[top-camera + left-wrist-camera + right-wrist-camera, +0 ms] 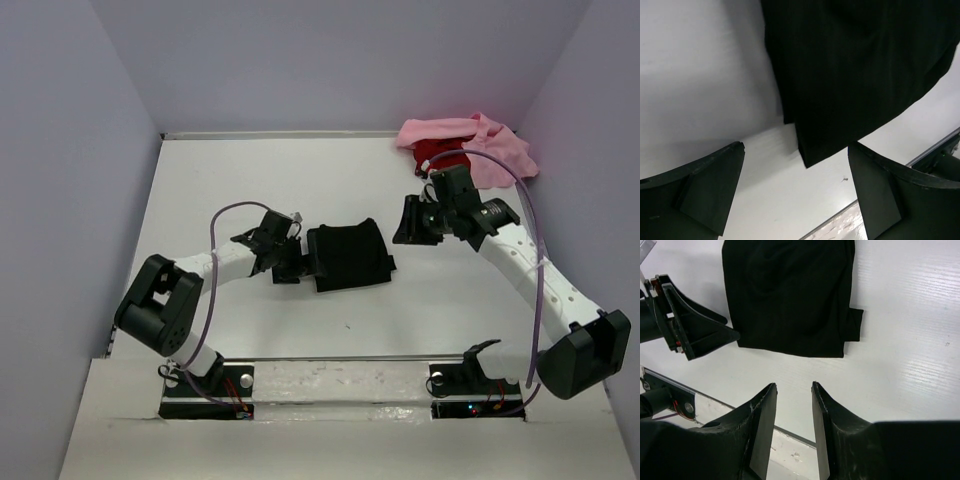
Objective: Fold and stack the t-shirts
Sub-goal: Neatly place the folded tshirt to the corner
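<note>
A folded black t-shirt [348,256] lies flat in the middle of the white table. My left gripper [292,262] sits at its left edge, open wide; in the left wrist view a corner of the black t-shirt [855,70] reaches in between the fingers. My right gripper [410,222] hovers just right of the shirt. In the right wrist view my right gripper [794,385] is open with a narrow gap and holds nothing, the black t-shirt [790,295] ahead of it. A pink t-shirt [490,150] and a red one [432,152] lie crumpled at the back right corner.
Grey walls close the table on the left, back and right. A raised strip [340,360] runs along the near edge by the arm bases. The left arm's fingers [695,332] show at the left in the right wrist view. A purple cable loops over each arm.
</note>
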Controlling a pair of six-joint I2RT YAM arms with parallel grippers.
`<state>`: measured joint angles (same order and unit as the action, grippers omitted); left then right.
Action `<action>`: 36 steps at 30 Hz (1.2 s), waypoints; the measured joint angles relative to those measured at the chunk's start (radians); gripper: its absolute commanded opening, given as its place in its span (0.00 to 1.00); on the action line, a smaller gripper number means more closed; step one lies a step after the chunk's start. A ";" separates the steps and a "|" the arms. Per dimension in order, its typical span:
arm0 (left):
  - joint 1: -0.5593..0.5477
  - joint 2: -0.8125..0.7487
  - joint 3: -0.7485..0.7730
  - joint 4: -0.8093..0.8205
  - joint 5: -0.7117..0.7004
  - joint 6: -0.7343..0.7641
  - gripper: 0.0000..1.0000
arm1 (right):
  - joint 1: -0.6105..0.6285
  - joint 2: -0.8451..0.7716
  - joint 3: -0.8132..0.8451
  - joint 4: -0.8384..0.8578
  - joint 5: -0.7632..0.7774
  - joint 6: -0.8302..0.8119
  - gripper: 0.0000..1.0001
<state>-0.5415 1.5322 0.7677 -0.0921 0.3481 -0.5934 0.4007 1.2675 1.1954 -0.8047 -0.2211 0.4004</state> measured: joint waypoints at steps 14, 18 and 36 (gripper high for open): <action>0.001 0.165 0.080 0.226 0.084 -0.043 0.81 | 0.000 -0.027 -0.020 -0.018 0.000 0.023 0.40; 0.002 0.217 0.118 0.251 0.093 -0.037 0.67 | 0.000 -0.034 -0.031 -0.018 0.000 0.029 0.40; 0.050 0.385 0.303 0.186 0.094 0.003 0.00 | 0.000 -0.043 -0.069 -0.018 -0.001 0.044 0.40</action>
<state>-0.4915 1.9167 1.0710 0.0937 0.4423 -0.5900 0.4007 1.2240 1.1259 -0.8227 -0.2222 0.4446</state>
